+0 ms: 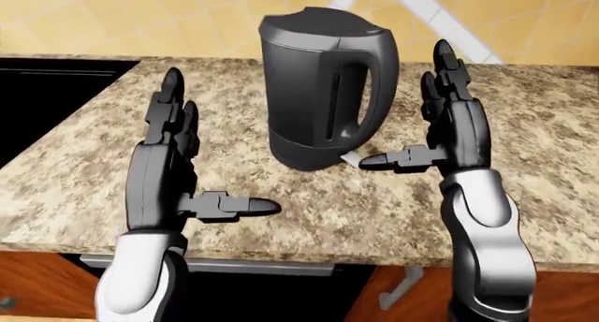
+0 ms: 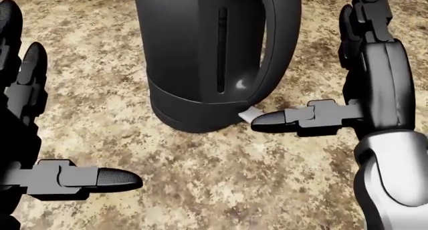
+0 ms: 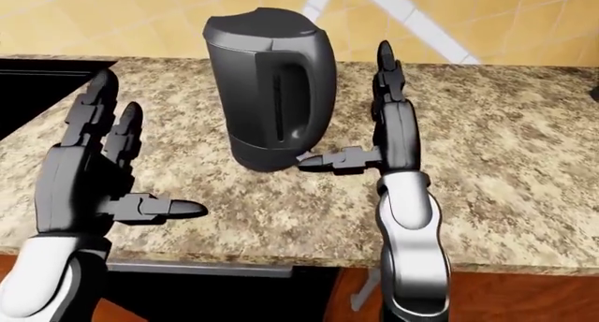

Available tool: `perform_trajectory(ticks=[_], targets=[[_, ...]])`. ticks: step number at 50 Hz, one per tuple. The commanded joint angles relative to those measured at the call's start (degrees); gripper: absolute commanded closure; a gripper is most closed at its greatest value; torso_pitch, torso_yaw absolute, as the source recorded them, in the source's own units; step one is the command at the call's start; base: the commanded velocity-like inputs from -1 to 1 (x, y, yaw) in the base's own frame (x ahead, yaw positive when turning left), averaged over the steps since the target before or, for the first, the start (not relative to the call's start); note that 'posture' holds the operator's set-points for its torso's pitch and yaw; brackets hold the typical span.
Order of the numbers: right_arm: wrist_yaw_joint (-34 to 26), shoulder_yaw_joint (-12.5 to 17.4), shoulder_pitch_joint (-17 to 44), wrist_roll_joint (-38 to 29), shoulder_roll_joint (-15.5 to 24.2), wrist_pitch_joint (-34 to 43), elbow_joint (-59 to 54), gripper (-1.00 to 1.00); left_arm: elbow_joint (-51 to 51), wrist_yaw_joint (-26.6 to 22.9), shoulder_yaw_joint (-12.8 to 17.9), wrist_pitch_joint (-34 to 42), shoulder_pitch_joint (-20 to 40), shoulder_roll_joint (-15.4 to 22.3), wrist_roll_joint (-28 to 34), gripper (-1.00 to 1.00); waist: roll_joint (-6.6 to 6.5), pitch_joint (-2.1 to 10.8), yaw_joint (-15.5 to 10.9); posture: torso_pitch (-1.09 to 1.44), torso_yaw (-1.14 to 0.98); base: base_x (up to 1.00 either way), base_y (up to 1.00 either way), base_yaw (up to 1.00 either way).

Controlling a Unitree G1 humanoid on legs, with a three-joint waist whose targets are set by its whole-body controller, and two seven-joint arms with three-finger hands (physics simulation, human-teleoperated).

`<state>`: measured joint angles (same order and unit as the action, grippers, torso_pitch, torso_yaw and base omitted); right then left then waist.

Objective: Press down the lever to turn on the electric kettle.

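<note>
A dark grey electric kettle (image 1: 318, 90) stands upright on the speckled stone counter (image 1: 553, 160), its handle facing me. Its small white lever (image 2: 249, 112) sticks out at the base under the handle. My right hand (image 1: 410, 115) is open to the right of the kettle, fingers pointing up. Its thumb (image 2: 267, 120) reaches left, with the tip right beside the lever; I cannot tell whether it touches. My left hand (image 1: 220, 143) is open too, down and left of the kettle and apart from it, thumb pointing right.
A black recessed surface (image 1: 47, 97) lies at the left end of the counter. The counter's near edge (image 1: 281, 255) runs along the bottom of the left-eye view, with wooden cabinets below. A yellow tiled wall (image 1: 112, 20) rises behind the kettle.
</note>
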<state>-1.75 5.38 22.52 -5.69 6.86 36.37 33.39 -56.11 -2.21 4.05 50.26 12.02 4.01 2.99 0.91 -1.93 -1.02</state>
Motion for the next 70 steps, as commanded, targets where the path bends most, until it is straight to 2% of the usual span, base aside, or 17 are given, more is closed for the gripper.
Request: perform_trajectory(ticks=[1,5,15,33,44,55,56,63,64,70], targets=[[0.4,0.7,1.9,-0.3,0.7,-2.4,0.8,-1.00,-1.3,0.1,0.0,-1.6,1.2,0.2,0.0,-1.00,-0.13,0.93,0.0,0.00,0.00,0.00,0.00,0.00],[0.6,1.5,2.6,0.3,1.2,-3.5,-1.5,-1.00,-1.4,0.1,-0.4,-2.2,0.4,0.0,0.3,-1.00,-0.11,0.95,0.0,0.00,0.00,0.00,0.00,0.00],[0.6,1.5,5.6,-0.2,2.4,-5.0,-7.2,-1.00,-1.5,-0.1,-0.3,-2.0,0.4,-0.1,0.5,-1.00,-0.18,1.20,0.1,0.00,0.00,0.00,0.00,0.00],[-0.3,1.0,9.2,-1.8,2.8,-1.1,-6.0,-1.00,-1.5,-0.1,-0.6,-2.1,0.5,-0.2,0.8,-1.00,-0.64,1.55,0.4,0.00,0.00,0.00,0.00,0.00],[-0.5,0.3,13.2,-1.9,3.0,-1.0,-9.6,-1.00,-1.4,-0.1,-0.9,-1.3,1.3,-0.2,1.0,-1.00,-0.67,1.76,0.5,0.00,0.00,0.00,0.00,0.00],[-0.6,0.3,13.2,-2.0,3.0,-1.0,-9.7,-1.00,-1.4,-0.1,-0.9,-1.3,1.3,-0.2,1.0,-1.00,-0.63,1.77,0.4,0.00,0.00,0.00,0.00,0.00],[-0.5,-0.2,14.9,-2.1,3.1,-2.8,-13.5,-1.00,-1.5,-0.2,-0.7,-1.3,1.4,-0.2,1.0,-1.00,-0.63,1.76,0.4,0.00,0.00,0.00,0.00,0.00],[-0.6,-0.1,15.0,-2.3,3.0,-3.0,-13.9,-1.00,-1.5,-0.1,-0.7,-1.3,1.4,-0.2,0.9,-1.00,-0.71,1.61,0.5,0.00,0.00,0.00,0.00,0.00],[-0.4,-1.1,13.5,-2.5,2.2,-6.2,-17.3,-1.00,-1.4,0.0,-0.8,-1.1,1.7,-0.2,0.9,-1.00,-0.69,1.58,0.5,0.00,0.00,0.00,0.00,0.00],[-0.6,-1.0,13.5,-2.9,1.7,-8.1,-19.8,-1.00,-1.4,0.0,-0.9,-1.2,1.7,-0.2,1.0,-1.00,-0.67,1.55,0.6,0.00,0.00,0.00,0.00,0.00]])
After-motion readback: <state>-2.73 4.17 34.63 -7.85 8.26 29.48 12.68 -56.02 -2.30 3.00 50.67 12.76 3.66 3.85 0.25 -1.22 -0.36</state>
